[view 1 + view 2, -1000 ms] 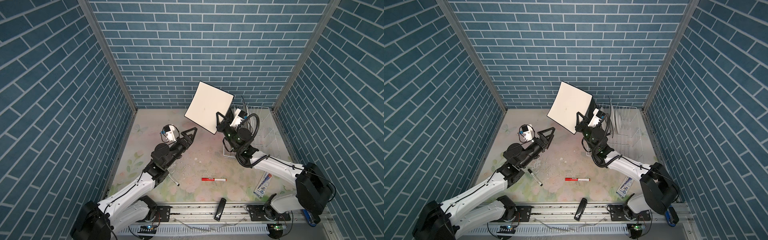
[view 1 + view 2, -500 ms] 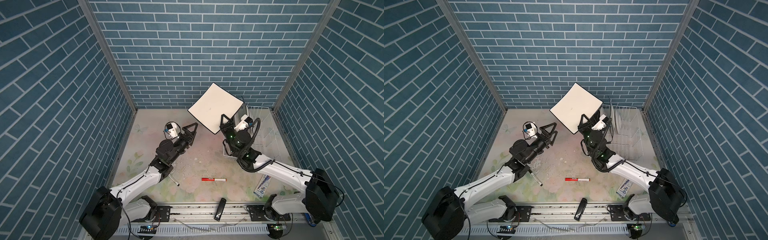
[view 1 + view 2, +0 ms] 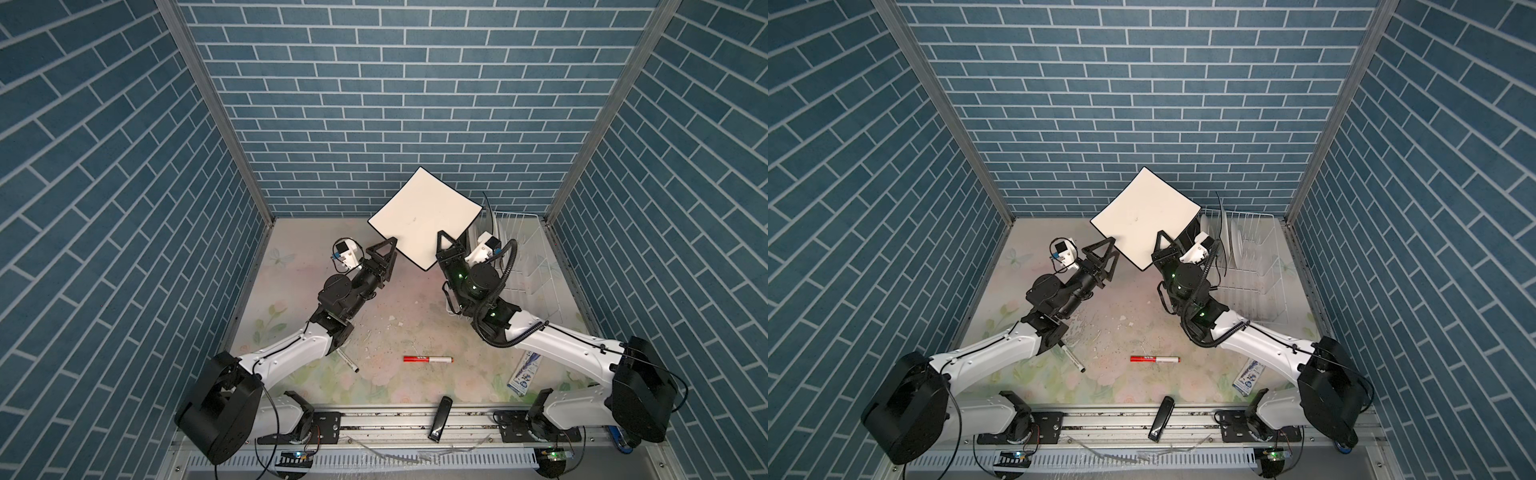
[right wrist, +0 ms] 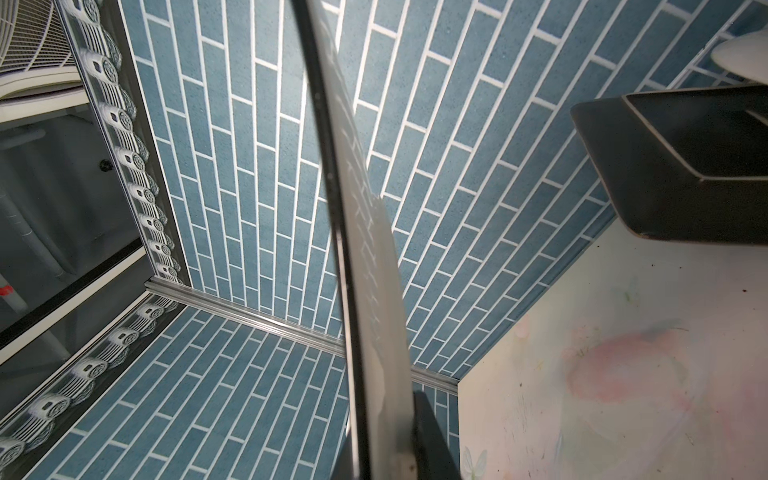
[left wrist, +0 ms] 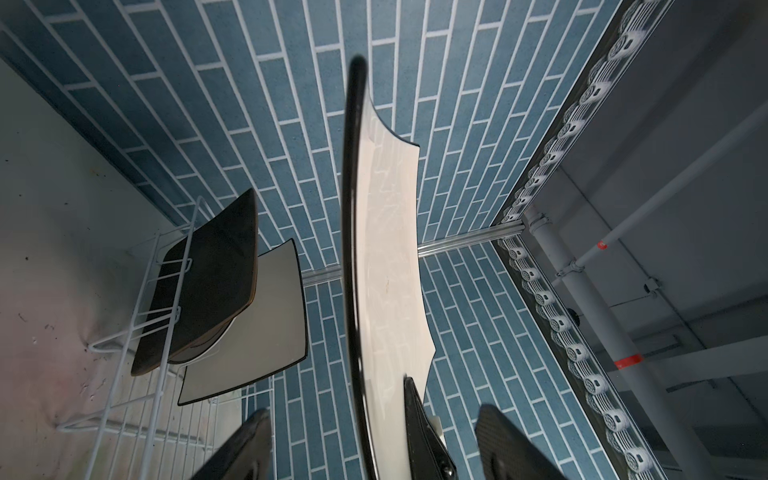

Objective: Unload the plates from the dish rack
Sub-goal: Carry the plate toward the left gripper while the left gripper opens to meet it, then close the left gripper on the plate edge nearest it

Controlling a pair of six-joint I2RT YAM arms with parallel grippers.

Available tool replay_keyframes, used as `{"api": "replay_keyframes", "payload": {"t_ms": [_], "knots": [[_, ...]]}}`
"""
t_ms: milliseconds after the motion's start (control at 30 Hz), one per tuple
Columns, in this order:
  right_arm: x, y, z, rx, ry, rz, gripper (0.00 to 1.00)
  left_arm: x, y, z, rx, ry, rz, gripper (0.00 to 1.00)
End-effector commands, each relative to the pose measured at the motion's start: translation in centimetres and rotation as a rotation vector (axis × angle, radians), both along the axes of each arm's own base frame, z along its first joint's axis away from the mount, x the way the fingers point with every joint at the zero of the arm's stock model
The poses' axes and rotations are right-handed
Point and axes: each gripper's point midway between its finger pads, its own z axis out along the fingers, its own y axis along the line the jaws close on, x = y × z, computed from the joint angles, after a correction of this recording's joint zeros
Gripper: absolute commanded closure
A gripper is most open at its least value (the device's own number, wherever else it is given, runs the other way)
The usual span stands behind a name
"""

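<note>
My right gripper (image 3: 443, 246) (image 4: 386, 449) is shut on the lower right edge of a square white plate (image 3: 424, 216) (image 3: 1144, 216) with a thin black rim. The plate hangs in the air, left of the dish rack (image 3: 524, 249) (image 3: 1262, 257). The left gripper (image 3: 392, 246) (image 5: 374, 411) is open and straddles the plate's lower left edge (image 5: 353, 257), its fingers clear of both faces. In the rack stand a black plate (image 5: 208, 282) (image 4: 685, 166), a white square plate (image 5: 266, 324) and more white plates (image 3: 1227, 232).
On the floral mat lie a red marker (image 3: 428, 359), a black pen (image 3: 348, 362) under the left arm and a printed packet (image 3: 525, 372) by the right arm. A black bar (image 3: 439, 417) rests on the front rail. Brick walls stand close on three sides.
The right gripper turned the held plate into a diamond pose and kept it at about the same height. The left gripper rose to the plate's edge and its jaws narrowed around it.
</note>
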Motion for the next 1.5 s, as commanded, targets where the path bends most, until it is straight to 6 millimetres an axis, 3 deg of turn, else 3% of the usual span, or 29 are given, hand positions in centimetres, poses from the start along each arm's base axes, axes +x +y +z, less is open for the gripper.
{"api": "replay_keyframes", "payload": {"t_ms": [0,267,833,1100,1267,1467], "knots": [[-2.1,-0.8,9.7,0.343,-0.175,0.074,1.0,0.0,-0.2,2.6,-0.054,-0.075,-0.017,0.24],[-2.5,-0.1,9.5,0.344,-0.173,0.097,1.0,0.4,-0.2,2.0,-0.028,-0.065,-0.004,0.35],[-2.2,0.3,8.7,0.329,-0.153,0.099,1.0,0.8,0.3,1.5,-0.044,-0.052,0.005,0.89],[-2.0,1.0,8.0,0.309,-0.125,0.117,0.99,0.8,0.5,1.5,-0.069,-0.041,0.001,1.0],[-2.1,1.6,8.2,0.3,-0.131,0.141,0.6,0.8,1.2,1.7,-0.074,-0.046,0.018,1.0],[-2.0,1.6,7.7,0.28,-0.112,0.134,0.39,0.8,2.0,2.3,-0.078,-0.055,0.029,1.0]]}}
